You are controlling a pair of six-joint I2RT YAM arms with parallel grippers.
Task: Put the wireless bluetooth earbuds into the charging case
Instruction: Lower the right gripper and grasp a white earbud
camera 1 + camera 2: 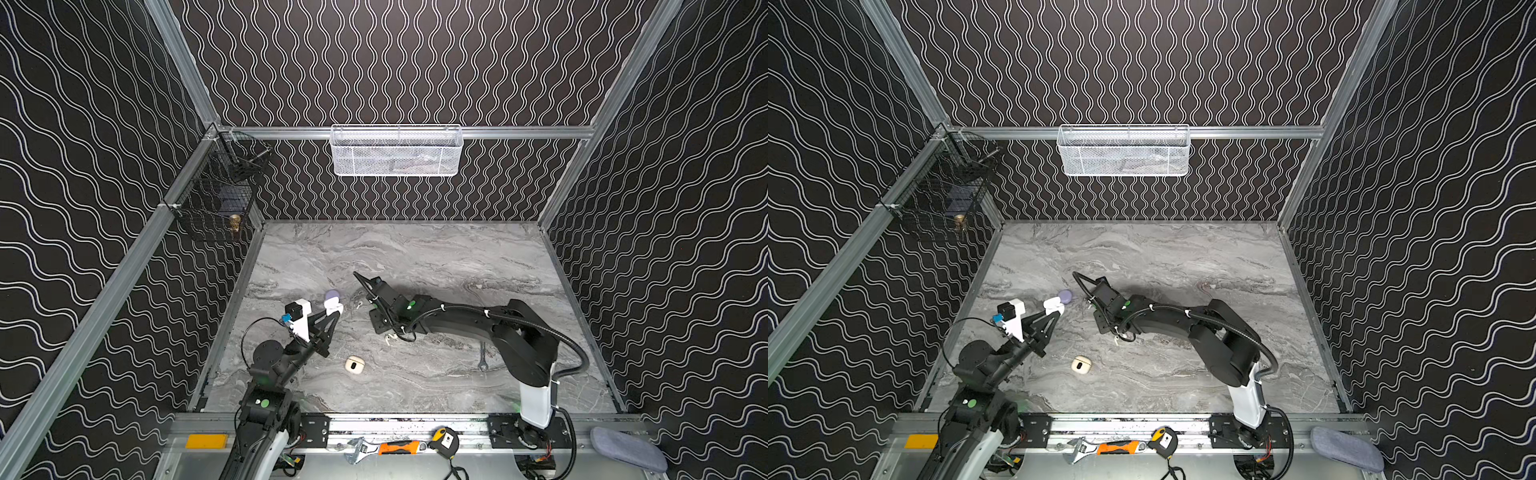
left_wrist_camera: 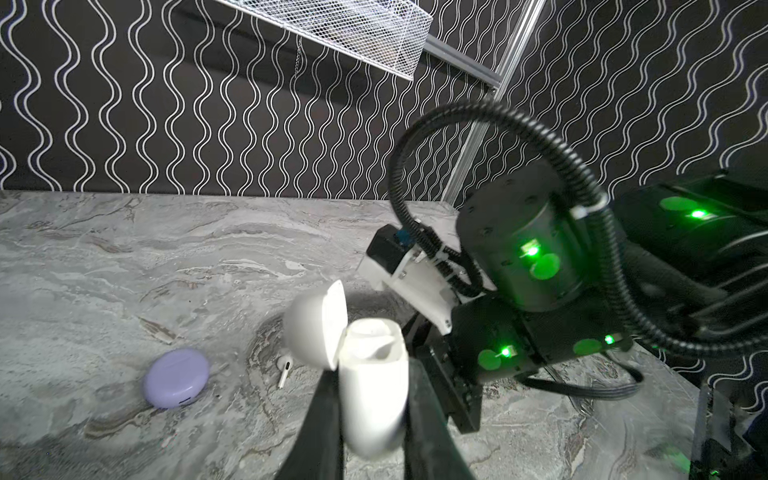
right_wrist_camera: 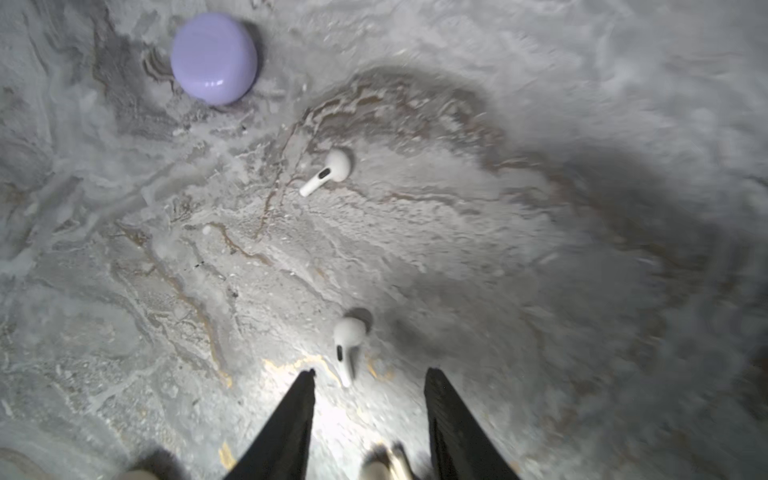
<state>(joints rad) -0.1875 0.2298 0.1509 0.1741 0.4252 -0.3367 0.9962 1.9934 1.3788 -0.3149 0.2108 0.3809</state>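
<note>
— Right wrist view, quick: near earbud [image 3: 348, 340] lies on the tabletop [image 3: 124, 291], its stem end just reaching in between the tips of the right gripper [image 3: 370, 370]. Jaws apart, nothing in them.
— Far earbud [image 3: 328, 170]?
— Further out, well apart from the gripper, toward the closed lavender case [image 3: 214, 58].
— Target?
— That's the white charging case [image 2: 374, 399], lid flipped open, pinched by its body in the left gripper [image 2: 372, 374], apparently lifted off the table, near the right arm.
— So the step looks like the pick. How to do it well?
— Probably centre the jaws on the stem, since it sits nearer one finger. Come down square and close gently: it's small and smooth, so it's likely to skid. Left should hold the case steady.
— Surroundings?
— Tabletop is grey, marbled, with glare by the fingertips. Cream case [image 1: 354, 364] and wrench [image 1: 483, 357] lie nearer the front. Black walls with white wavy lines, white mesh basket [image 1: 395, 151] on the back rail.
</note>
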